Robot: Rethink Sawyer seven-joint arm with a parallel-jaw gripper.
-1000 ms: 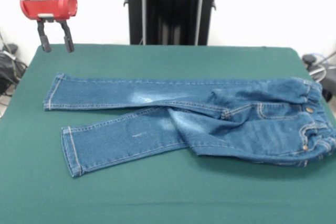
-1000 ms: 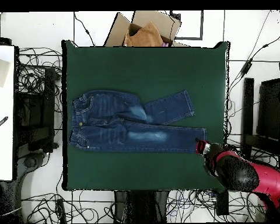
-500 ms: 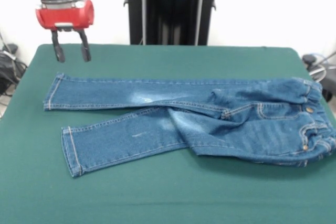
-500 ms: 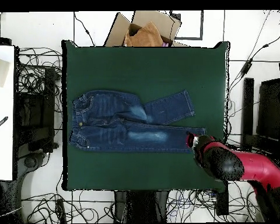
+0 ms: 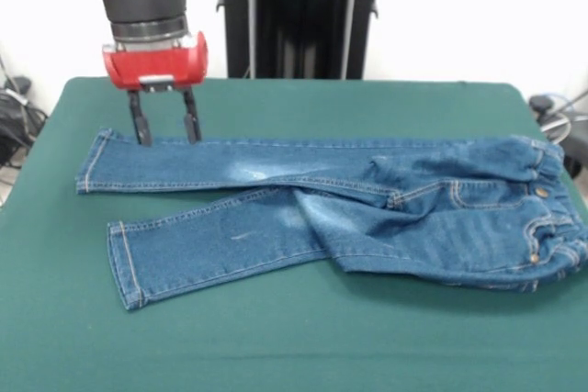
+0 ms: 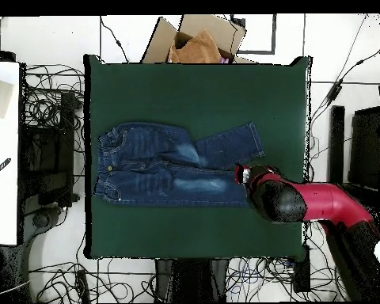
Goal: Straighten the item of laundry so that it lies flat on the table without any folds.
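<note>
Tool over the far leg of the jeans

The tool (image 5: 165, 129) hangs with its fingers spread, tips just above the far leg near its cuff. The jeans (image 5: 349, 218) lie across the middle of the green surface (image 5: 294, 346), waistband at the right, the near leg angled and overlapped at the crotch. Denim is soft but fairly thick, light, not slippery; a cuff or hem looks the best pinch point

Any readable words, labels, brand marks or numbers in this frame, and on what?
None can be read.
Jeans: only stitching and rivets, no legible tag.
Gripper: red housing with a pale patch, too blurred to read.
Cardboard box beyond the table: no print visible.
</note>
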